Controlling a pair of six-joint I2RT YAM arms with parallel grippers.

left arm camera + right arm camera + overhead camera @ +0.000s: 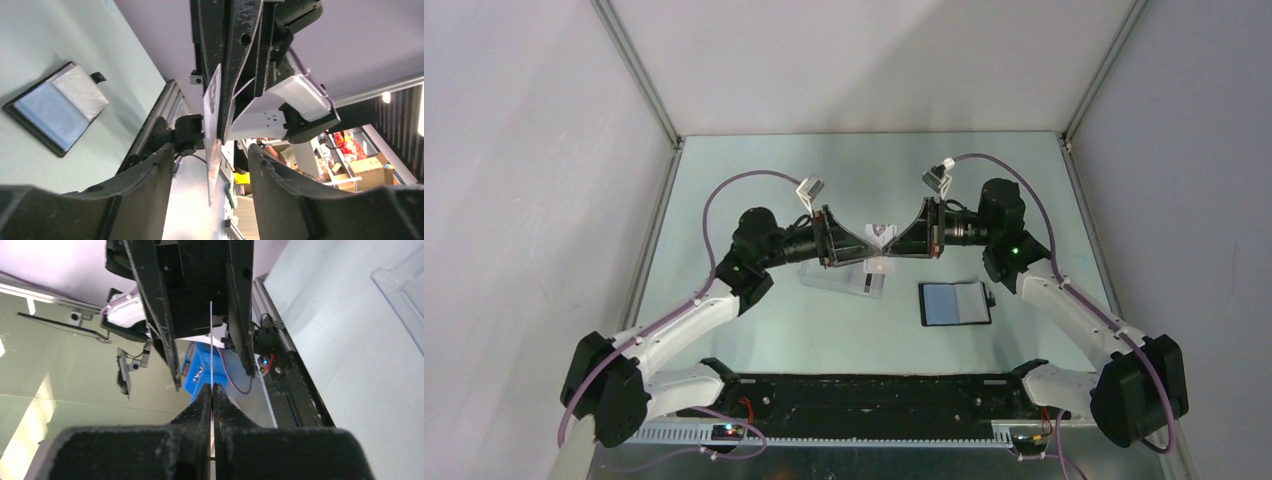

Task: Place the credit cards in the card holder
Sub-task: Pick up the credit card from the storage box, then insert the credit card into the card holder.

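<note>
Here, the pale green table (774,335) is carrying the whole scene, with the left arm (674,325) and the right arm (1074,300) reaching inward from their bases at the near edge so that their wrists are facing each other above the middle of the surface.

The clear plastic box (824,278) is lying flat on the table, directly below the meeting point and slightly towards the left arm's side.

The card holder (955,303) is lying open and flat on the table, near the right arm and well apart from the box. Its pale grey-blue inner pockets are facing up, and its snap tab (991,297) is sticking out on the far-right edge.

The left gripper (210,150) is pointing at its partner with its fingers (150,180) spread wide. They are standing on either side of the card, and a gap is showing on each side in both wrist views.

The right gripper (212,386) is pointing back at it with its fingers (200,405) pressed together, pinching one edge of the card between their tips.

The credit card (879,233) is hanging in the air between the two grippers, clear of the table. It is showing edge-on as a thin pale line in the right wrist view, with its free end reaching in between the spread left fingers.
</note>
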